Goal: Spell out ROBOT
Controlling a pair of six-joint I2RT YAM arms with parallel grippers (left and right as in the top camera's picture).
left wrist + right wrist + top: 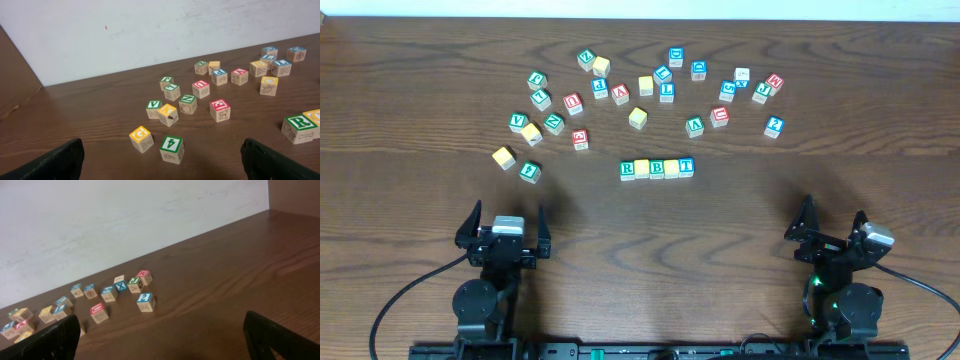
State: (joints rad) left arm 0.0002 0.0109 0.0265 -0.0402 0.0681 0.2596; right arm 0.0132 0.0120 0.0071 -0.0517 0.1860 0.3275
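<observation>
We judge the spelling step to be at its end, or very nearly so: a row of five blocks (657,168) lies in the middle of the table (420,80), side by side and touching, and from overhead it reads green R block (628,169), first yellow block (642,168), green B block (657,168), second yellow block (671,168), blue T block (686,167). The faces of the two yellow ones are too small for us to read (we take them for the O's, but that is a guess from their places in the word). The loose blocks (620,95) lie scattered farther back, well apart from the row. The left pincer (508,214) sits near the table's front edge with its fingers spread wide and nothing between them; the right pincer (833,212) sits likewise on the other side, fingers apart and empty, and both are well clear of the row. As we see it, the next move calls for little: a check that both yellow faces show O. If either does not, one arm would have to pick that block out of the tight row without nudging its neighbours.
</observation>
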